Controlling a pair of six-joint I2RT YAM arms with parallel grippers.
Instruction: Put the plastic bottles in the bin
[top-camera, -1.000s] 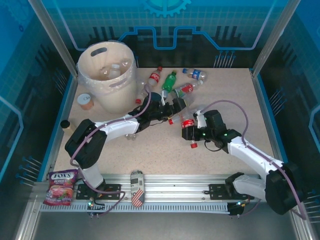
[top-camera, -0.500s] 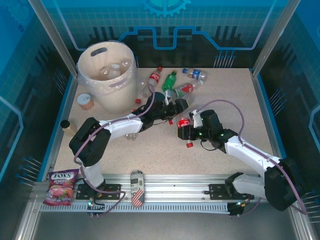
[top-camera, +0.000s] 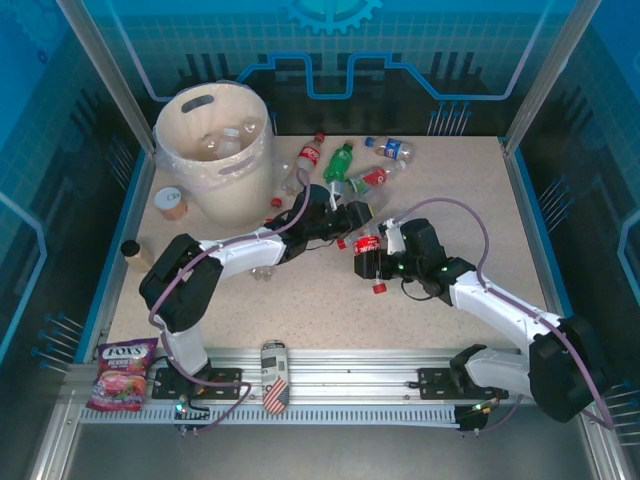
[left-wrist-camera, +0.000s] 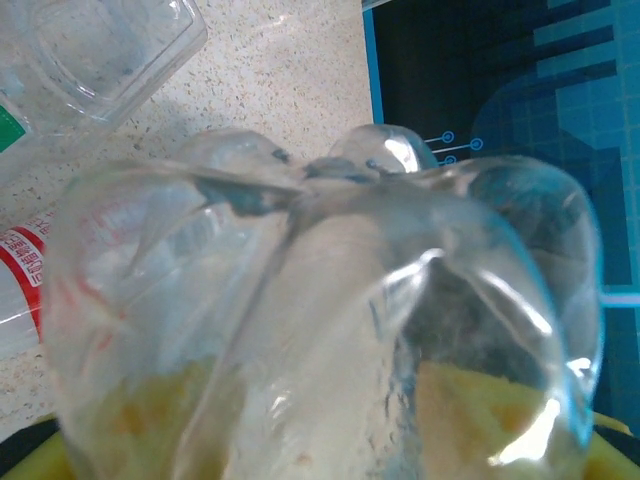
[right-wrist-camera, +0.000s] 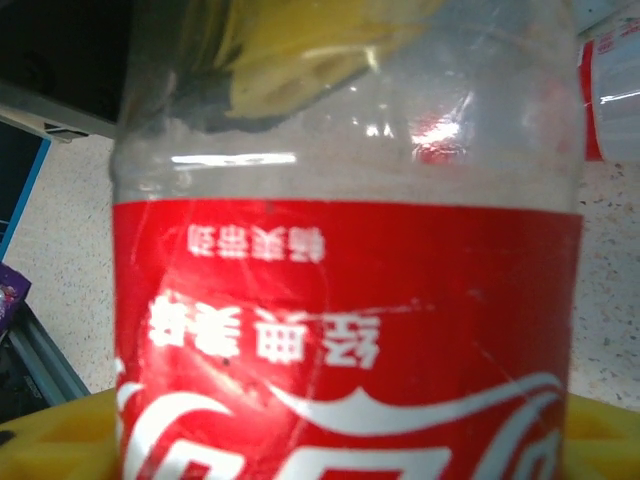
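My left gripper (top-camera: 354, 214) clamps the red-labelled bottle's (top-camera: 368, 243) base right of the bin (top-camera: 235, 195); my right gripper holds a Coca-Cola bottle by its label. I'd release it fully before swinging.

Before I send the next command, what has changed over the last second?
Left gripper barely moved, and its jaws seem to have closed on a clear bottle. Right gripper shifted its red-label bottle slightly left, toward the left one. Bin, loose bottles and can have not moved.
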